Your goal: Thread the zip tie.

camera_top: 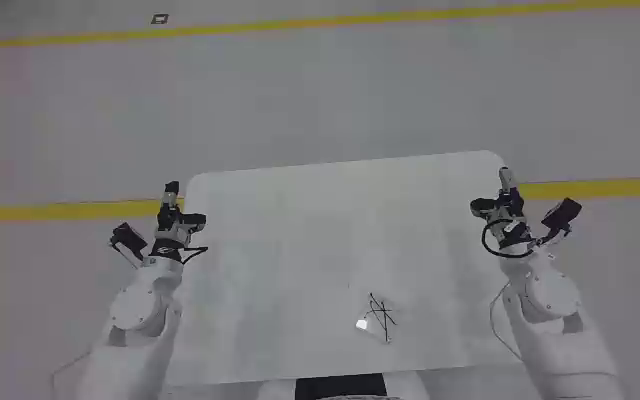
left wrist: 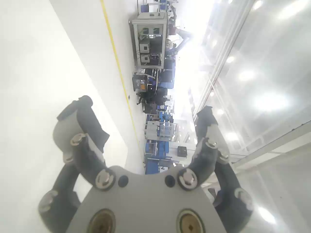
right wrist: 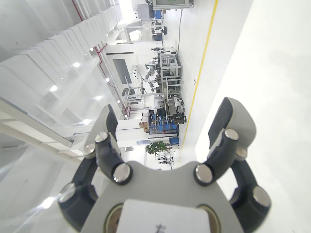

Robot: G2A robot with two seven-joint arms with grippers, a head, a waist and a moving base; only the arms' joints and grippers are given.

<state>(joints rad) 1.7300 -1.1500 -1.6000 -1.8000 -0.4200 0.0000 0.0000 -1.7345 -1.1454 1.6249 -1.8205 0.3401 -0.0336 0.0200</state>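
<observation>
Two claws hang at opposite side edges of the white table [camera_top: 300, 220], both released and holding nothing. The left claw [camera_top: 172, 190] has its fingers [left wrist: 82, 112] spread wide. The zip tie [camera_top: 381, 314], a thin black tangle, lies flat on the table between the claws, nearer the right one and closer to the robot than either. A small white piece [camera_top: 362, 324] sits just beside it on the left claw's side. The right claw [camera_top: 505, 180] likewise has its fingers [right wrist: 220, 120] spread apart.
</observation>
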